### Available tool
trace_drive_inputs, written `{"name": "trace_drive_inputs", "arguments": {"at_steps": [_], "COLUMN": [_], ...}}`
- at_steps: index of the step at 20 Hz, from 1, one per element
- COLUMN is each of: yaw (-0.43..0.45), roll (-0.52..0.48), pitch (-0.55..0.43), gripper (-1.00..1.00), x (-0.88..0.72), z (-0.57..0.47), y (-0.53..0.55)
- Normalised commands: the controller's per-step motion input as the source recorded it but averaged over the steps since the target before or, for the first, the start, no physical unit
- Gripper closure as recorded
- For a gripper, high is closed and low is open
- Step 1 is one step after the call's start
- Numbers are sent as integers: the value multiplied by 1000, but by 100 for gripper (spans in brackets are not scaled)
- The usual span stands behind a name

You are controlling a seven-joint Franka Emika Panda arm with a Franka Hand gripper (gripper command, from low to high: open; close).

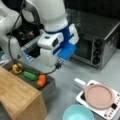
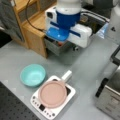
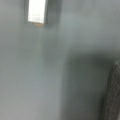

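My white and blue wrist hangs over the grey table in both front views. The gripper's white hand points down beside a grey tray, and its fingers are hidden. In the tray lie a yellow pepper, a green vegetable and an orange one. To the right in a front view, a pink pan with a white handle rests on a white cooker. The wrist view shows bare grey table, the white handle at top left and a dark textured edge at right.
A teal bowl sits next to the cooker and pan. A toaster oven stands behind. A wooden shelf borders the tray.
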Motion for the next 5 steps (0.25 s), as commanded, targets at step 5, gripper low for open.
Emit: {"name": "trace_drive_inputs", "arguments": {"at_steps": [5], "yaw": [-10], "roll": [63], "pitch": [214], "gripper": [-100], "x": [100], "z": [169], "y": [149]}}
